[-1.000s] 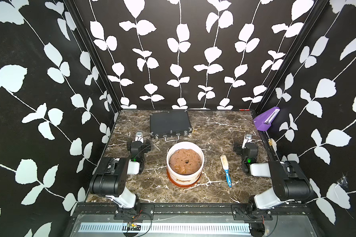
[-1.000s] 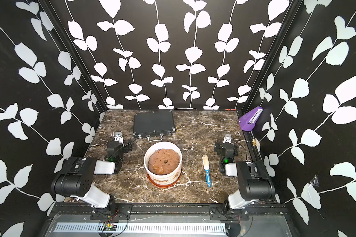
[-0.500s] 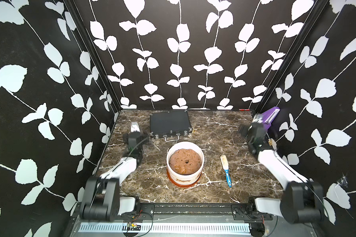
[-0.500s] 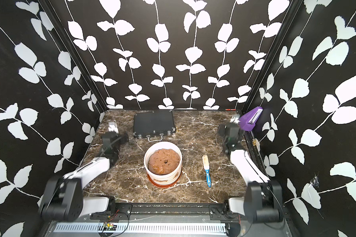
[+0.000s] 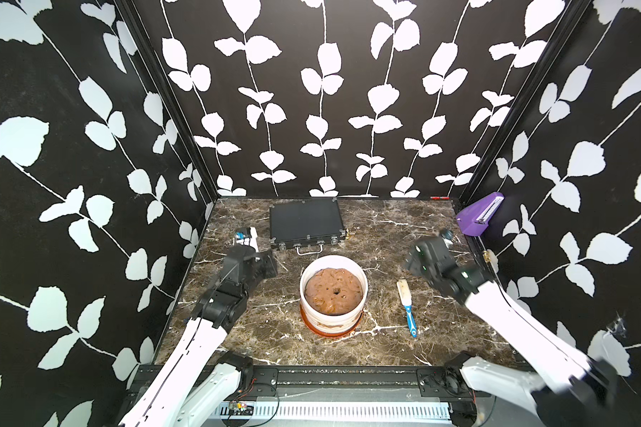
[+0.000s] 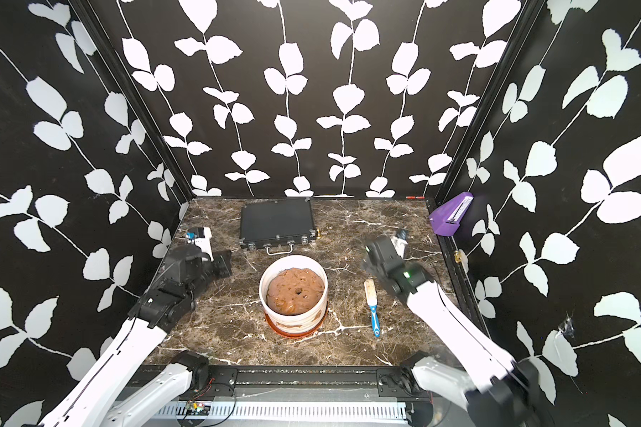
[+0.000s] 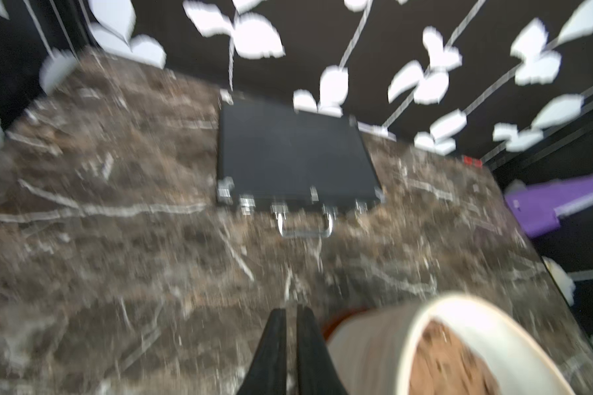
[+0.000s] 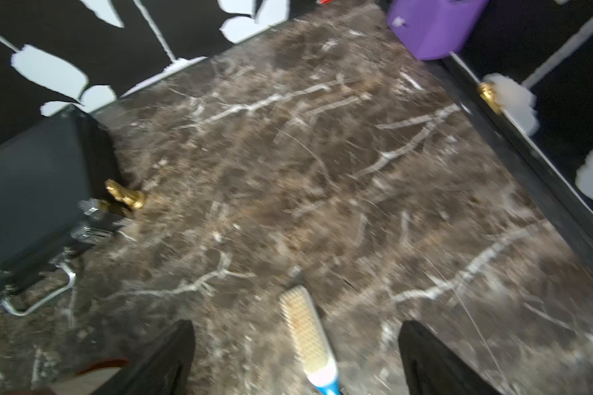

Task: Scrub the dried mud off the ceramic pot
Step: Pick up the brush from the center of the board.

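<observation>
Standing on the tabletop [image 5: 385,236], the ceramic pot [image 5: 311,316] showed dried mud [image 5: 335,327] on its near wall. Left of the pot, the left tool [image 7: 290,311] hung with its fingers almost together, holding nothing. Right of the pot, the right tool [image 8: 297,325] gaped wide and empty near the brush [image 5: 406,307].

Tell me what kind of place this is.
Likely a robot test booth: leaf-print walls enclose a marble-look tabletop, a left arm and right arm are mounted at its front, and a ceramic pot and brush are set out.
</observation>
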You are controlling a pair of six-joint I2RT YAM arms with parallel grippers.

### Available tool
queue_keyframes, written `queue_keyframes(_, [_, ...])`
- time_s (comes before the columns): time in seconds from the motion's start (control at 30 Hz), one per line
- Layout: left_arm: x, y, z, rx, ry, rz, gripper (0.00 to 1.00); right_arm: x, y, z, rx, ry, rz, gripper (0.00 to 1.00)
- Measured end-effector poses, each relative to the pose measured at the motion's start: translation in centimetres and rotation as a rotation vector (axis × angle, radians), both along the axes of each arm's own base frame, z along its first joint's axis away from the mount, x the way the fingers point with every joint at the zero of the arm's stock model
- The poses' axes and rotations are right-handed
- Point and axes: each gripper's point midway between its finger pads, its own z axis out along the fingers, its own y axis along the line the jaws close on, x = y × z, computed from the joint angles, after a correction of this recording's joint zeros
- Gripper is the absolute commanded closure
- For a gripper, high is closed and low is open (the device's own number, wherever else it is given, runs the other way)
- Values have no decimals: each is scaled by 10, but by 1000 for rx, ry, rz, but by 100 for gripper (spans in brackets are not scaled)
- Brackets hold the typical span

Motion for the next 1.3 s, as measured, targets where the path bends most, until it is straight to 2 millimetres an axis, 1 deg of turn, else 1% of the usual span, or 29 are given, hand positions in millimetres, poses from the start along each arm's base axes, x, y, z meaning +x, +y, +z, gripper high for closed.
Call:
queue_keyframes(0.03, [-5,-3,-3,3,19,-18,86,-9,-8,0,10,-7,-12,11])
queue_keyframes(0.1, [-13,-8,-11,15,62,-48,87,-19,-18,3,9,4,-34,13])
queue_keyframes(0.13, [-16,-11,-12,22,80,-65,88,-20,-19,3,-1,26,-35,17])
queue_keyframes(0.17, [-18,-15,-12,30,91,-80,88,-20,-17,-3,-16,69,-29,20])
queue_keyframes(0.2, [-20,-20,-10,40,95,-99,88,-20,-15,-12,-28,116,-23,24])
queue_keyframes(0.23, [-22,-28,-7,48,94,-124,89,-22,-12,-26,-42,178,-11,28])
queue_keyframes(0.3, [-26,-49,4,56,79,-193,91,-31,-7,-62,-68,311,19,32])
queue_keyframes(0.33, [-28,-60,9,57,72,-227,92,-41,-5,-82,-79,380,38,35])
queue_keyframes(0.4, [-29,-76,19,50,63,-270,95,-62,-4,-109,-87,486,70,44])
queue_keyframes(0.47, [-28,-87,24,43,59,-294,97,-79,-4,-124,-80,540,96,46])
queue_keyframes(0.57, [-26,-100,32,25,53,-329,100,-89,3,-132,-40,570,147,46])
queue_keyframes(0.7, [-27,-119,43,2,36,-402,100,-90,12,-141,-23,608,193,55])
queue_keyframes(0.77, [-32,-131,46,-1,24,-453,100,-91,13,-149,-25,624,201,56])
queue_keyframes(0.83, [-36,-144,45,0,23,-497,100,-94,14,-157,-22,649,207,56])
queue_keyframes(0.9, [-39,-156,39,-1,38,-534,100,-96,16,-165,-21,682,216,56])
queue_keyframes(1.0, [-38,-161,28,-6,45,-547,100,-95,23,-172,2,692,239,57])
queue_keyframes(1.07, [-39,-162,22,-9,50,-554,100,-97,27,-177,27,691,254,63])
queue_keyframes(1.1, [-40,-163,21,-12,51,-558,100,-97,29,-178,40,687,261,64])
queue_keyframes(1.2, [-40,-166,20,-23,46,-566,100,-95,33,-181,53,677,271,64])
queue_keyframes(1.23, [-40,-166,21,-27,43,-568,100,-95,33,-183,54,679,272,66])
queue_keyframes(1.3, [-39,-168,22,-36,38,-572,100,-93,35,-185,59,680,278,73])
